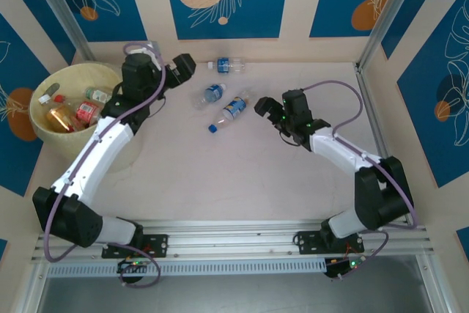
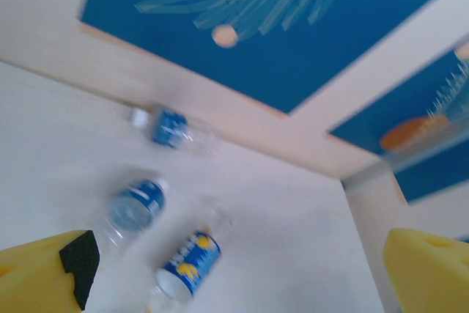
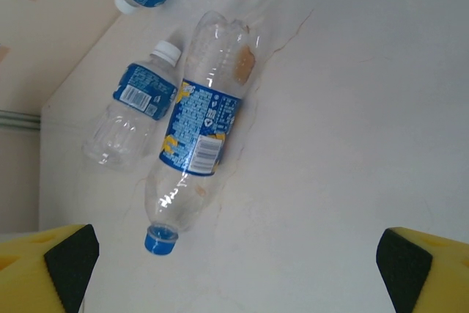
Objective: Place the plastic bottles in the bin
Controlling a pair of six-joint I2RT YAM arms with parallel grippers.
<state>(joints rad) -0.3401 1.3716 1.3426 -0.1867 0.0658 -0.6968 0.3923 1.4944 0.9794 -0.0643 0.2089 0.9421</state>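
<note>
Three clear plastic bottles with blue labels lie on the white table. The far one (image 1: pixel 226 66) is near the back wall, a second (image 1: pixel 212 94) lies in the middle, and the longest (image 1: pixel 233 110) has a blue cap. My left gripper (image 1: pixel 185 66) hovers open, left of the far bottle and beside the bin (image 1: pixel 44 86), which holds several bottles. In the left wrist view the three bottles (image 2: pixel 172 128) (image 2: pixel 135 207) (image 2: pixel 189 262) lie ahead of the spread yellow fingers (image 2: pixel 44 276). My right gripper (image 1: pixel 265 106) is open, just right of the long bottle (image 3: pixel 199 133), with nothing between its fingers (image 3: pixel 51 265).
The pale-yellow bin stands at the table's back left corner against the wall. Metal frame posts (image 1: pixel 381 27) rise at the back corners, and a rail (image 1: pixel 234 243) runs along the near edge. Bare table (image 1: pixel 220 174) stretches between the arms.
</note>
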